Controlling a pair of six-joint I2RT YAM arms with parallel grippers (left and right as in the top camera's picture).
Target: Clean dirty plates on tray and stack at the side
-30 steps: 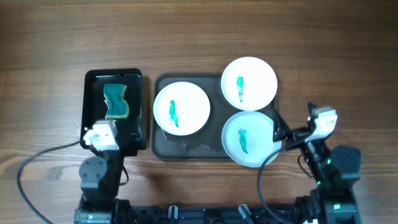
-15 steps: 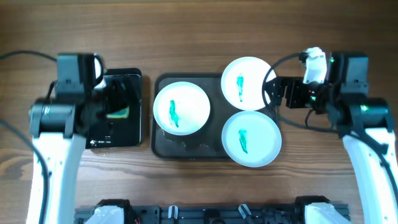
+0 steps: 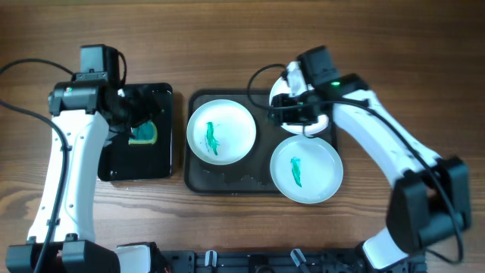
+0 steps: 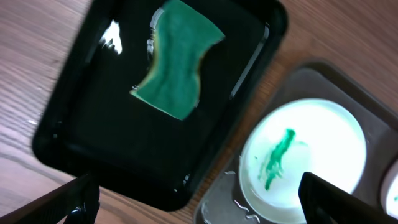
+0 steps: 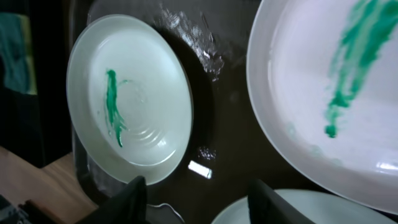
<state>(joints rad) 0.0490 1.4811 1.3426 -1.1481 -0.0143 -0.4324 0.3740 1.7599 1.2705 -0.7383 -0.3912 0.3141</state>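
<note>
Swung inward with jaws spread and empty, left gripper [image 4: 199, 200] now sits above sponge [image 4: 177, 59] for pickup, right gripper [image 5: 200, 199] above smeared plate [image 5: 298, 118].

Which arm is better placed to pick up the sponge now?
Left. The left gripper hovers open over the small black tray, close to the green sponge; the right gripper is over the far-right plate.
</note>
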